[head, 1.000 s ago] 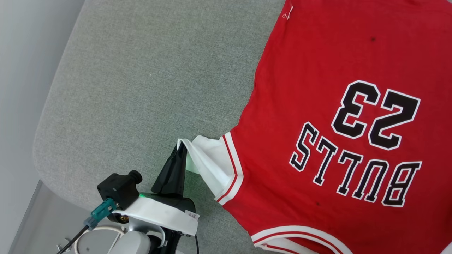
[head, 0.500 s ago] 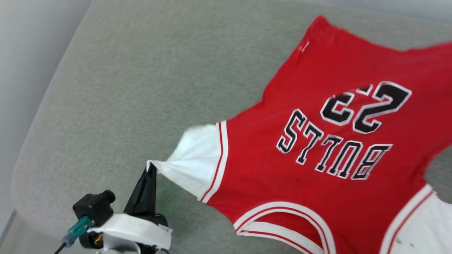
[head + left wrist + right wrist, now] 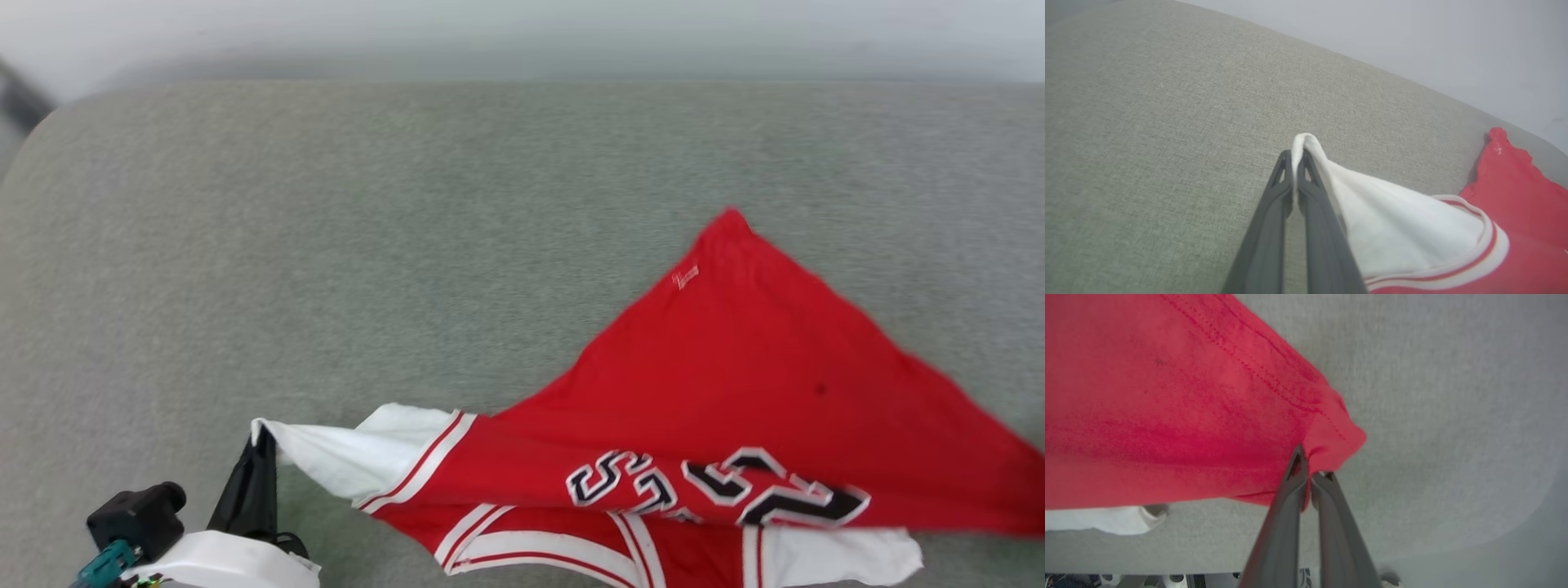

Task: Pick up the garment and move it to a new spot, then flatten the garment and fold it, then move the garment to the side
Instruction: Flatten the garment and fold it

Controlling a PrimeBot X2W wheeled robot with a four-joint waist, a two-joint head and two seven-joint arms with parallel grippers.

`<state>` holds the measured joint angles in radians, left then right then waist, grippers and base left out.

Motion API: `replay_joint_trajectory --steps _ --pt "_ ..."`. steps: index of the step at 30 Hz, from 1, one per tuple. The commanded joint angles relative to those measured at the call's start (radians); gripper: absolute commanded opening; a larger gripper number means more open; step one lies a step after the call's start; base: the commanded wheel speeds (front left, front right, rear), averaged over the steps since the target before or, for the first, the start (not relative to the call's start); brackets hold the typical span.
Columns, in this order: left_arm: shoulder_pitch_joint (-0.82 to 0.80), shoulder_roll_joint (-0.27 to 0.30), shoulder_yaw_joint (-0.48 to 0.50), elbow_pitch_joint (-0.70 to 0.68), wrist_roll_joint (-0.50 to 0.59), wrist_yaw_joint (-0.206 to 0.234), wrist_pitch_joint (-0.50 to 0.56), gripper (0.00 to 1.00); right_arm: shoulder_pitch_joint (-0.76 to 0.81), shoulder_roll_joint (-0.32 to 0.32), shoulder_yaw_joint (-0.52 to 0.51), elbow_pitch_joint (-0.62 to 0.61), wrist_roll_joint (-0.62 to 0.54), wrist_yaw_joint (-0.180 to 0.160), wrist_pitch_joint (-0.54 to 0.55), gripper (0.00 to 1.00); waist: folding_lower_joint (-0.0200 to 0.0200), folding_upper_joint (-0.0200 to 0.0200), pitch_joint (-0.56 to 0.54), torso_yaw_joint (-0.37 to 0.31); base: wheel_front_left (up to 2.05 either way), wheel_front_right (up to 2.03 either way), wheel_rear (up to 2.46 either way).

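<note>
Grey woven upholstery (image 3: 326, 245) is spread under the whole scene, backed by a pale wall (image 3: 522, 33). A red T-shirt (image 3: 735, 367) is seen at the lower right of the head view, partly lifted and doubled over itself. Its black-white lettering (image 3: 718, 490) is crumpled along the near edge, while a far corner bearing a small white logo (image 3: 686, 276) is pointed away from the robot. The left gripper (image 3: 1295, 157) is pinched fully together on the tip of the white sleeve (image 3: 1392, 228), from which the cloth is stretched toward the robot's right. The right gripper (image 3: 1310, 471) is likewise clamped together on a stitched red hem corner (image 3: 1335, 437). The shirt's long axis is thus judged to run crosswise between the two grips, sagging in the middle. Bare upholstery lies to the left and beyond, nearer the left arm, so a carry or spreading is likely best led from that side.
</note>
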<state>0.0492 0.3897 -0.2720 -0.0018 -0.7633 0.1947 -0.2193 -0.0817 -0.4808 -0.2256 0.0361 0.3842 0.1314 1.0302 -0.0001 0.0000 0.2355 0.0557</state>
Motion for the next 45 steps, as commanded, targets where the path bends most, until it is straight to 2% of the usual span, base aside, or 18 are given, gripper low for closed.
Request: replay_joint_trajectory --steps 1,3,4,5,6,10,16,18,20,24,29,35,39,45 --pt "0.01 0.011 0.013 -0.004 -0.006 0.007 0.003 0.0 0.044 0.021 -0.015 0.006 0.007 -0.001 -0.002 0.0 0.0001 0.0 -0.029 -0.051 0.0 0.0 0.0" --pt "0.02 0.017 0.015 -0.004 -0.011 0.011 0.011 0.0 0.1 0.054 -0.029 0.011 0.014 -0.001 -0.019 0.0 0.0001 0.0 -0.033 -0.063 0.0 0.0 0.0" --pt "0.025 0.021 0.018 -0.005 -0.013 0.013 0.013 0.0 0.125 0.07 -0.03 0.017 0.022 -0.001 -0.025 0.11 0.0001 0.0 -0.034 -0.069 0.0 0.0 0.0" --pt "0.028 0.022 0.019 -0.005 -0.015 0.016 0.019 0.0 0.142 0.086 -0.031 0.017 0.031 -0.001 -0.042 0.82 0.0001 0.0 -0.036 -0.073 0.0 0.0 0.0" --pt "0.029 0.023 0.019 -0.007 -0.017 0.018 0.02 0.0 0.15 0.092 -0.028 0.009 0.036 -0.001 -0.068 1.0 0.0001 0.0 -0.036 -0.076 0.0 0.0 0.0" --pt "0.031 0.028 0.021 -0.017 -0.021 0.023 0.027 0.0 0.12 0.097 -0.025 -0.018 0.042 -0.001 -0.229 1.0 0.0001 0.0 -0.029 -0.086 0.0 0.0 0.0" --pt "0.001 0.034 0.01 -0.036 -0.014 0.02 0.043 0.0 -0.044 0.102 -0.021 -0.006 0.035 -0.001 -0.529 1.0 0.0001 0.0 0.001 -0.077 0.0 0.0 0.0" --pt "-0.013 0.034 0.002 -0.045 -0.007 0.017 0.046 0.0 -0.117 0.102 -0.002 0.012 0.044 -0.001 -0.592 1.0 0.0001 0.0 0.019 -0.064 0.0 0.0 0.0" --pt "-0.031 0.032 -0.007 -0.051 0.0 0.013 0.051 0.0 -0.177 0.105 0.03 0.046 0.059 -0.001 -0.609 1.0 0.0001 0.0 0.038 -0.049 0.0 0.0 0.0" --pt "-0.074 0.02 -0.036 -0.064 0.016 0.0 0.054 0.0 -0.312 0.077 0.135 0.106 0.08 -0.001 -0.531 1.0 0.0001 0.0 0.08 -0.016 0.0 0.0 0.0" --pt "-0.118 -0.003 -0.067 -0.068 0.029 -0.013 0.049 0.0 -0.459 0.055 0.253 0.152 0.096 -0.001 -0.294 1.0 0.0001 0.0 0.121 0.024 0.0 0.0 0.0" --pt "-0.166 -0.034 -0.101 -0.053 0.038 -0.037 0.038 0.0 -0.56 0.069 0.319 0.189 0.07 -0.001 -0.042 1.0 0.0001 0.0 0.17 0.08 0.0 0.0 0.0" --pt "-0.198 -0.054 -0.12 -0.034 0.042 -0.054 0.029 0.0 -0.58 0.069 0.352 0.214 0.051 -0.001 0.057 1.0 0.0001 0.0 0.199 0.108 0.0 0.0 0.0" --pt "-0.227 -0.078 -0.135 -0.005 0.044 -0.071 0.013 0.0 -0.549 0.082 0.375 0.285 0.051 -0.001 0.134 1.0 0.0001 0.0 0.224 0.127 0.0 0.0 0.0"
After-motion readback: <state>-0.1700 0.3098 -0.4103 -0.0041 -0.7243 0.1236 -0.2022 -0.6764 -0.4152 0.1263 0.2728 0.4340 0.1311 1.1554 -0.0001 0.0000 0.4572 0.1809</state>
